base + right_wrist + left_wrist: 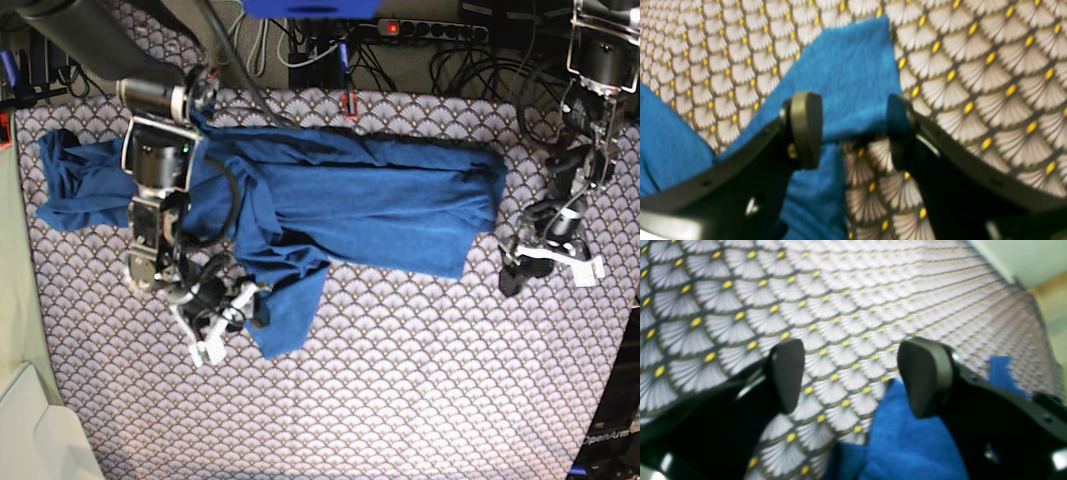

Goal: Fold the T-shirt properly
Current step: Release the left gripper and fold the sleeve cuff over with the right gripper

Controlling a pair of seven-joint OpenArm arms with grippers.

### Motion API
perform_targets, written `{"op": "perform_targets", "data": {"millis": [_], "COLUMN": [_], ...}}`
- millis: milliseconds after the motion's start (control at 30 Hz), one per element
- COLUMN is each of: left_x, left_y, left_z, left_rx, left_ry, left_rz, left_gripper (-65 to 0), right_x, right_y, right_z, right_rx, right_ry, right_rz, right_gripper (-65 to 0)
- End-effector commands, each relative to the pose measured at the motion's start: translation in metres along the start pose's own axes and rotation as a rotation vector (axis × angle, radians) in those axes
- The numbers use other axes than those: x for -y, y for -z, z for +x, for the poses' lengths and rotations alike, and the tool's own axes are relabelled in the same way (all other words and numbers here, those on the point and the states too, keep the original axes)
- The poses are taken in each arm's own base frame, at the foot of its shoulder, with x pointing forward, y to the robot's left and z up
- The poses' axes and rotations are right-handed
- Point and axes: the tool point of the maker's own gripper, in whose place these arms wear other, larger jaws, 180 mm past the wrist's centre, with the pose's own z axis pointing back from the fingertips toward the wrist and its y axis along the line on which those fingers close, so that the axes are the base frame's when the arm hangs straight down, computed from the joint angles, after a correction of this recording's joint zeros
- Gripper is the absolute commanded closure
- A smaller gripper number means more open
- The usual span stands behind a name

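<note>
Spread right gripper (pixel 853 130) over blue T-shirt (pixel 380 205), rumpled, partly folded, sleeve trailing

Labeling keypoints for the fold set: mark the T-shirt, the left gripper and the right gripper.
T-shirt (pixel 400 205): base view, on the flat middle of the blue body panel.
left gripper (pixel 850 376): left wrist view, midway between the open fingertips.
right gripper (pixel 855 130): right wrist view, midway between the open fingertips, over the sleeve end.

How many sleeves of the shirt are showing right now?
2. One sleeve lies bunched at the shirt's left end in the base view, behind the arm there. The other sleeve sticks out toward the bottom, beside the right end effector. Folds may hide more.
</note>
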Motion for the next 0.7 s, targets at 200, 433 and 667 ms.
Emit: {"op": "perform_targets", "data": {"millis": [200,433,667], "left_x": [0.006,0.011,0.011], "left_y": [0.001,0.001,0.0], "left_z": [0.022,0.022,0.021], "left_rx": [0.057,0.058,0.056], "left_ry": [0.01,0.011,0.011], "left_rz": [-0.023,-0.033,-0.033], "left_gripper": [-46.2,-46.2,-46.2], "right_x": [0.019,0.033,0.023], "right_y": [-0.008,-0.004,0.001], "right_z": [0.032,0.011,0.009], "right_rx": [0.071,0.051,0.048], "right_ry": [-0.024,0.034,0.04], "right_rz": [-0.022,-0.035,-0.017], "right_gripper": [-32.4,-32.6,-32.6]}}
